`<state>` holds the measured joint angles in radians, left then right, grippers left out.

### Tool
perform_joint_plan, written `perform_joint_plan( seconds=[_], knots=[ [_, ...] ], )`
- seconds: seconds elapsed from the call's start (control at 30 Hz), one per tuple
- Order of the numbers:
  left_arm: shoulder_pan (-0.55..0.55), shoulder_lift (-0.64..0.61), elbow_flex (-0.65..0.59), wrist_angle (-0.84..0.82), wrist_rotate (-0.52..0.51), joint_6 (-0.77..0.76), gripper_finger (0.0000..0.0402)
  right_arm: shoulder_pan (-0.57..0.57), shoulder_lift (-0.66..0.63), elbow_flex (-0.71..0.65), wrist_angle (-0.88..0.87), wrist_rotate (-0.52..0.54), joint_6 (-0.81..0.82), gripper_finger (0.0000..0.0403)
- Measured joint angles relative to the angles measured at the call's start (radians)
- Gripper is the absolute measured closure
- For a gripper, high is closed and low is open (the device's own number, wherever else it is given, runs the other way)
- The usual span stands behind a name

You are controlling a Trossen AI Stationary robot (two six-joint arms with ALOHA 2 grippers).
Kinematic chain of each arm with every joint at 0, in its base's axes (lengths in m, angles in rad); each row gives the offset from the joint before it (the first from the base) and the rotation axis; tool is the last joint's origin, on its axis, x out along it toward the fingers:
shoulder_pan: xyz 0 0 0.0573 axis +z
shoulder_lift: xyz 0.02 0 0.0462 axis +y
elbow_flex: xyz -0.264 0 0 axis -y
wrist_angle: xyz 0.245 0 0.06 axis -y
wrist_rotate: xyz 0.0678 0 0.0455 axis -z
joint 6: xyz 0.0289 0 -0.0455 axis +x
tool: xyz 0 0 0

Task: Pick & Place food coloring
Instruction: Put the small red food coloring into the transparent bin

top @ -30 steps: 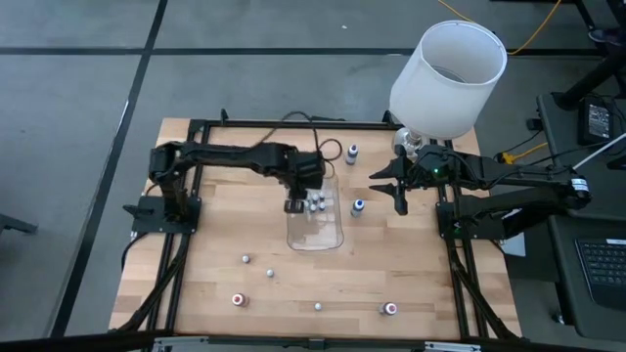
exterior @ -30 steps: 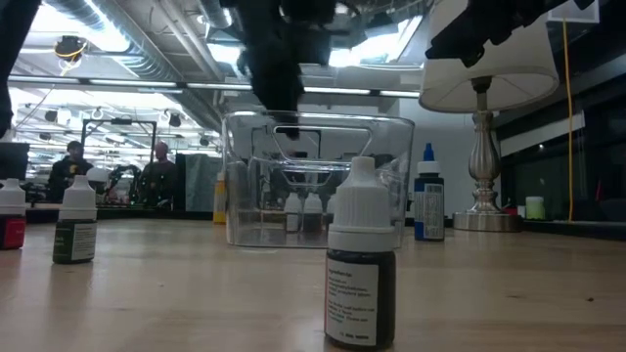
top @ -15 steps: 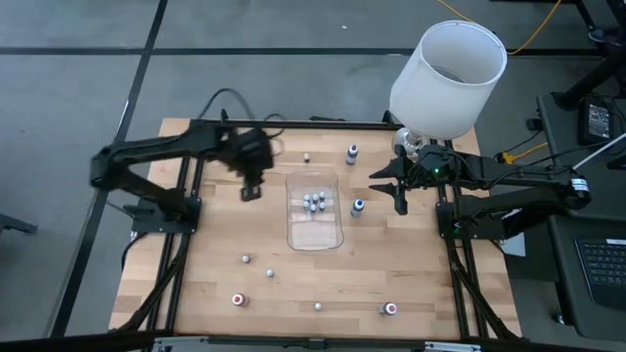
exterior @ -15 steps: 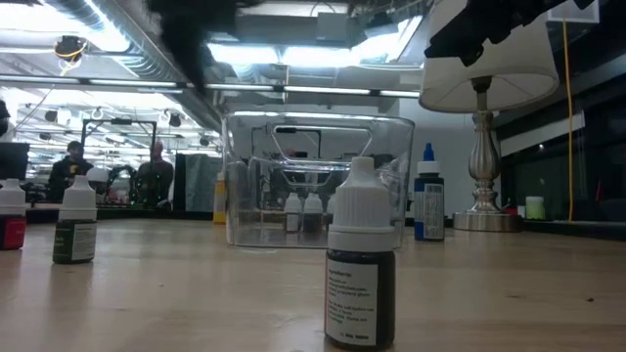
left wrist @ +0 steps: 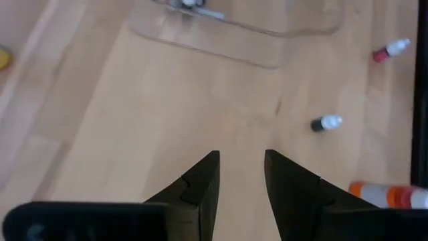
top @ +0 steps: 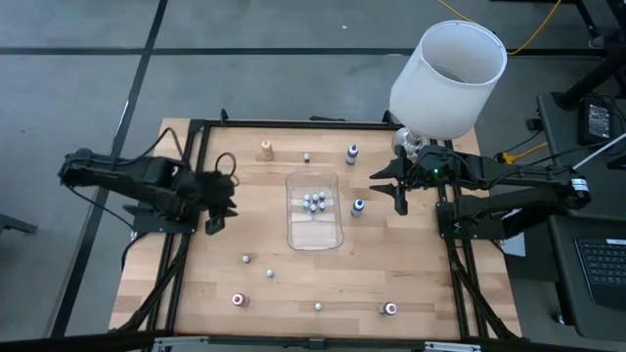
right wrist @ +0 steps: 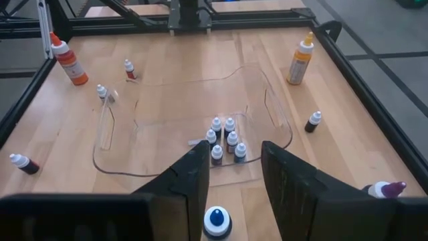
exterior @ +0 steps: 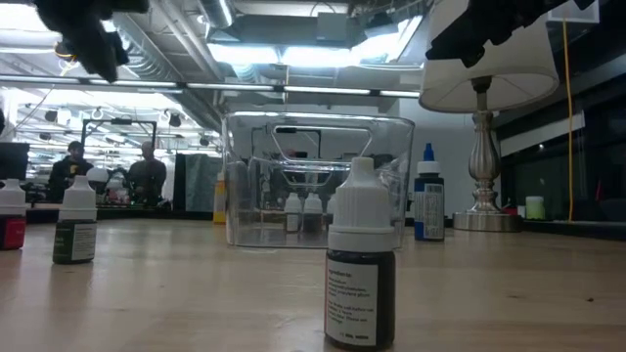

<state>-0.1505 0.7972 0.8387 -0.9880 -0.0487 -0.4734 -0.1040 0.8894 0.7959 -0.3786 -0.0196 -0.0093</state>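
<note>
- High view: the left gripper [top: 213,217] is seen over the left edge of the table [top: 411,284], empty, with its opening hard to judge from above. A cluster of food coloring bottles [top: 314,202] is standing inside the clear tray [top: 315,235] at mid-table. Loose bottles are scattered along the near side, the nearest being a small white-capped bottle [top: 245,259] and its neighbour [top: 270,274], both to the near right of the left gripper. The right gripper [top: 396,186] is held at the far right, beside the lamp [top: 448,78], with a blue-capped bottle [top: 358,206] just to its left, outside the tray.
- Low view: the tray [exterior: 318,176] is seen upright, with small bottles inside. A dark bottle [exterior: 359,259] is standing upright in the foreground. People [exterior: 147,176] are visible in the room behind.
- Left wrist view: the left gripper [left wrist: 241,177] is shown slightly parted, with nothing between the fingers and bare wood beneath. A white-capped bottle [left wrist: 326,123] is standing upright ahead of the fingers.
- Right wrist view: the right gripper [right wrist: 231,177] is shown parted and empty, directly above the blue-capped bottle [right wrist: 217,221]. The tray cluster [right wrist: 225,139] lies just beyond.
- The left arm is judged nearer the loose near-side bottles; the right arm is nearer the blue-capped one.
</note>
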Motion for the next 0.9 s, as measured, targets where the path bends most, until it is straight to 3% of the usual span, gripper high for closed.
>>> perform_joint_plan(
  seconds=[0.2,0.4,0.6,0.9],
  knots=[
    [-0.130,-0.015,-0.021,-0.001,-0.026,-0.020,0.0288,0.000,0.000,0.000,0.000,0.000,0.000,0.0265],
    [-0.177,-0.014,-0.050,-0.009,-0.025,-0.037,0.0288,0.000,0.000,0.000,0.000,0.000,0.000,0.0265],
    [-0.200,-0.014,-0.103,0.035,0.032,-0.201,0.0288,0.000,0.000,0.000,0.000,0.000,0.000,0.0265],
    [-0.286,0.093,-0.210,0.245,-0.012,-0.363,0.0279,0.000,0.000,0.000,-0.007,0.000,-0.002,0.0265]
  ],
)
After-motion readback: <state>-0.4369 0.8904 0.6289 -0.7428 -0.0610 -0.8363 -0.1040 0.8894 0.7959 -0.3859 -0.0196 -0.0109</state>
